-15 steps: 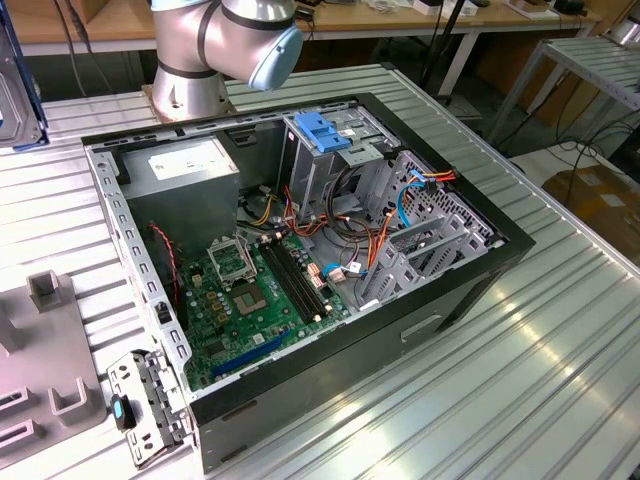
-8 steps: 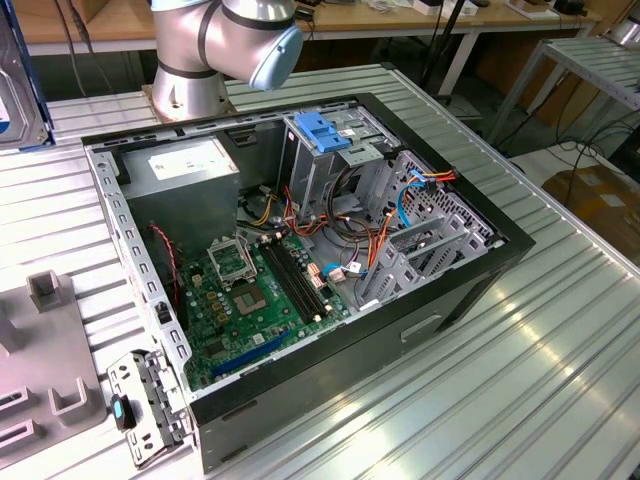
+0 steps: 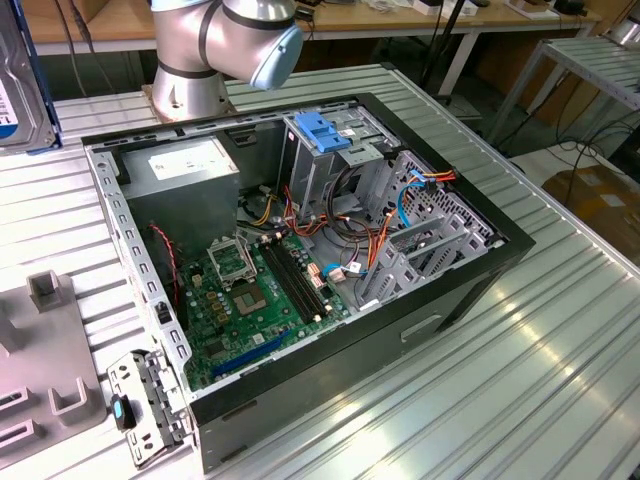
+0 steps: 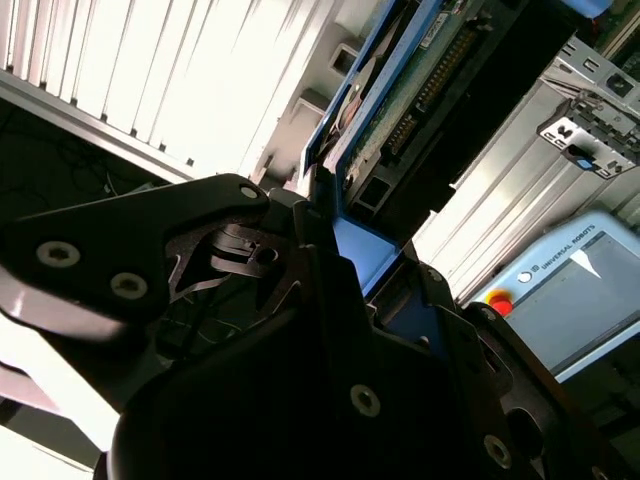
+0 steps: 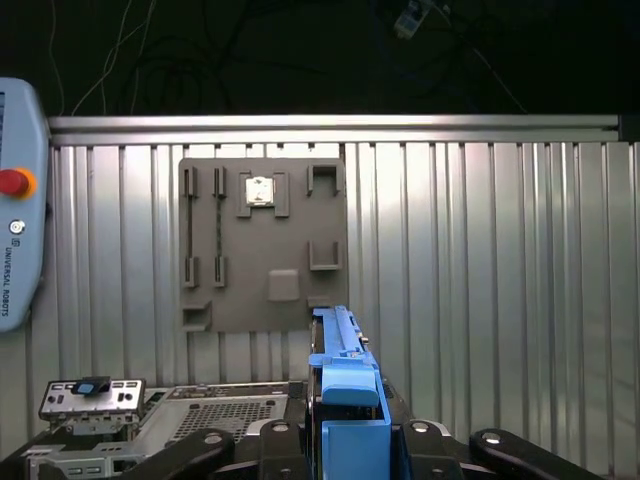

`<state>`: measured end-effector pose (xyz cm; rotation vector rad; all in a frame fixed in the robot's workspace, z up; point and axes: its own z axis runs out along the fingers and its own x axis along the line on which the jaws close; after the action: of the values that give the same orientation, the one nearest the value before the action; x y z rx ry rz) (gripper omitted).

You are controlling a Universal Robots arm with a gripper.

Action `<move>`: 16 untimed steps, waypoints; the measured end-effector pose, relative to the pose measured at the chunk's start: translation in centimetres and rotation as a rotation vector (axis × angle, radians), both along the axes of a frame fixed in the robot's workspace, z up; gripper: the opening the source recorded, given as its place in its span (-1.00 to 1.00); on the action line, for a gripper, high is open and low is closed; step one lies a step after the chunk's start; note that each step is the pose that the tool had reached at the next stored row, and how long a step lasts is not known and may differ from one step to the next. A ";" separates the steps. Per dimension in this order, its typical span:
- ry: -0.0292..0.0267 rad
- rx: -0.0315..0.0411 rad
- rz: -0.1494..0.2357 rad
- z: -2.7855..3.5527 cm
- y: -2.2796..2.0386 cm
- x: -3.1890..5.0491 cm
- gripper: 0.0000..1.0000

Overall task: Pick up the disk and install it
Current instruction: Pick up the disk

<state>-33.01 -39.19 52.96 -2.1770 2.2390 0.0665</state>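
The hand (image 5: 345,445) is clamped on the disk (image 5: 335,335): in the first wrist view its black fingers (image 5: 285,440) sit tight against either side of the blue carrier rail, and in the second wrist view the same blue rail runs out from between the dark finger links, with the disk's circuit-board side (image 4: 400,110) beyond it. The pick-up therefore looks done, since the disk hangs in the air, touching nothing but the hand. Below it, the grey fixture plate (image 5: 265,250) lies on the ribbed metal surface (image 5: 480,280) with a small silver square part in one of its holders. The installing is all left to do. In the exterior view the disk (image 3: 18,85) is at the upper corner on that view's left, over the surface and well apart from the open computer case (image 3: 470,290). In that case the grey drive cage (image 3: 330,180), with its blue-handled bracket (image 3: 322,130), holds no such disk that I can make out. As for how the disk lies, its long axis runs straight out from the hand toward the surface, so it stands close to upright, a little tilted. It is edge-on to the first wrist view. In the exterior view its labelled face is turned toward the camera, with a blue rail down its side.
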 end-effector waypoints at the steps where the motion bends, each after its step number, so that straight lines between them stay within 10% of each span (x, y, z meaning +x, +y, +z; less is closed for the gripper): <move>1: 0.0000 0.0000 0.000 0.00 -0.03 0.05 -0.25; 16: 0.0000 -0.0001 0.000 0.00 -0.54 1.08 -0.25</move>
<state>-31.94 -39.73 52.96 -2.1770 2.2391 0.0665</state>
